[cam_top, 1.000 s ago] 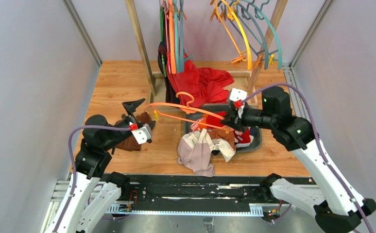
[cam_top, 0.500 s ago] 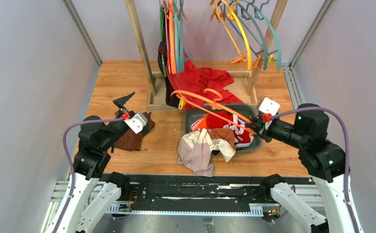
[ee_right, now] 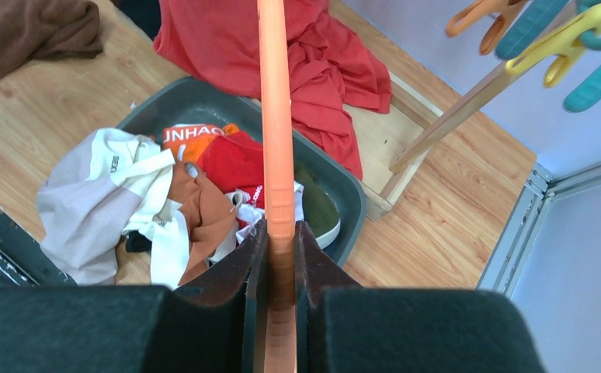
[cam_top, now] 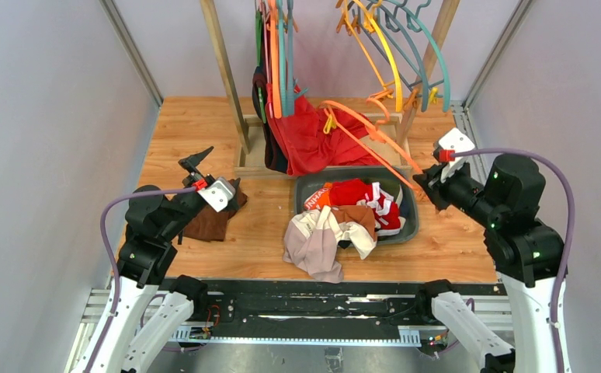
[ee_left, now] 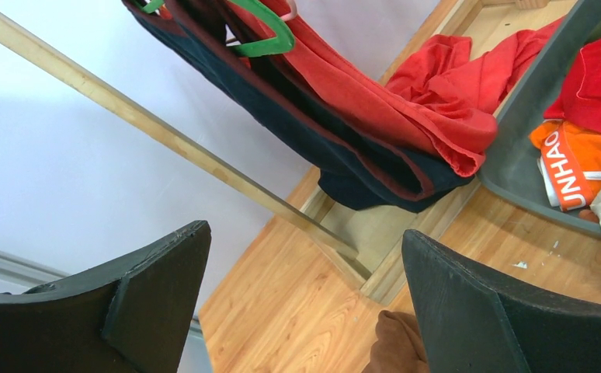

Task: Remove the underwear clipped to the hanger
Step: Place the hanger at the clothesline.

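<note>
Right claw [ee_right: 280,237] tight around the orange hanger [ee_right: 274,116], underwear [cam_top: 344,214] well apart on the table (left claw [ee_left: 305,237] agape)

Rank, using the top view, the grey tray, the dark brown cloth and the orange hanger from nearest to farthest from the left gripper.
1. The dark brown cloth, lying just beside the left gripper.
2. The grey tray, mid-table to its right.
3. The orange hanger, held by the right gripper, far right.

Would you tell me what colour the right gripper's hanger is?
The hanger is orange, clearest in the right wrist view.
</note>
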